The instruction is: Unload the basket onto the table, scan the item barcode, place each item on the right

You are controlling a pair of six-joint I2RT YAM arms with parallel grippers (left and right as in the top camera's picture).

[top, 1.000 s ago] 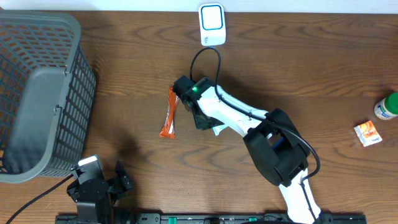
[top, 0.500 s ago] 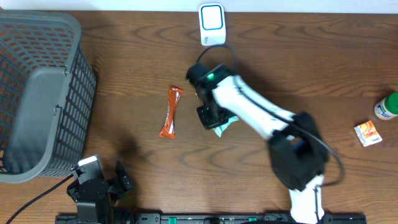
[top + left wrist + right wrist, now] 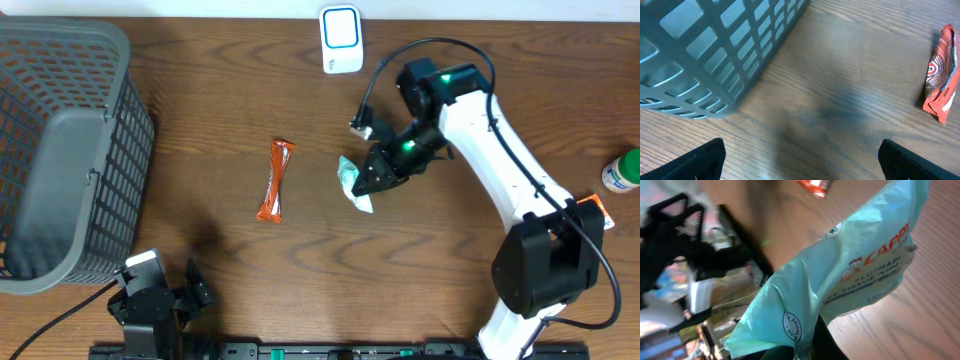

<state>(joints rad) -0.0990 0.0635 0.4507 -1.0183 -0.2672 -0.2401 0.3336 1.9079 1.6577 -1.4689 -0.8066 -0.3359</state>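
Right gripper (image 3: 369,183) clamps tissue pack (image 3: 350,180); long axis seemingly runs near-far.

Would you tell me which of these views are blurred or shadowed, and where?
Right wrist: the tissue pack is fairly sharp, the background at left is smeared. Left wrist: the basket is soft, and a dark shadow lies on the table. Overhead: shadowed on the table by the left gripper, sharp throughout.
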